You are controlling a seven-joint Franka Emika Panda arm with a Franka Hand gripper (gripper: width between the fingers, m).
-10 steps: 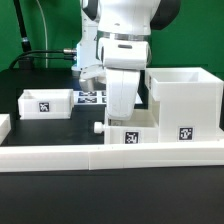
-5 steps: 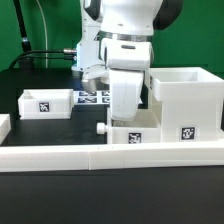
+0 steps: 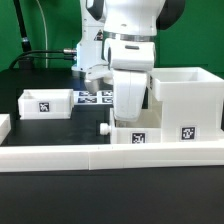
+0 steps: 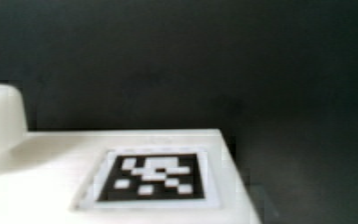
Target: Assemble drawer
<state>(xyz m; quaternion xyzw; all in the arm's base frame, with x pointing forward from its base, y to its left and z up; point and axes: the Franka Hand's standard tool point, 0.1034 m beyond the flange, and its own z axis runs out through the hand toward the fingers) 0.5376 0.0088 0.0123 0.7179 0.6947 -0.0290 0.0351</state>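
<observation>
Gripper (image 3: 131,117) on the white Panda arm hung straight down over the small knobbed tray (image 3: 128,136); its fingers were hidden, so open or closed could not be told. That tray sat just behind the border wall (image 3: 60,155), partly inside the tall housing (image 3: 186,100). A second tray (image 3: 45,102) lay well apart, near the marker board (image 3: 95,97)

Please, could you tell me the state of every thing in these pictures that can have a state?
housing: standing, opening upward, the knobbed tray partly inside.
knobbed tray: partly inside the housing, right under the tool, its knob pointing to the exterior view's left.
second tray: lying apart, nothing touching it.
tool: low at the knobbed tray; its fingers are hidden, so open or shut cannot be told.
</observation>
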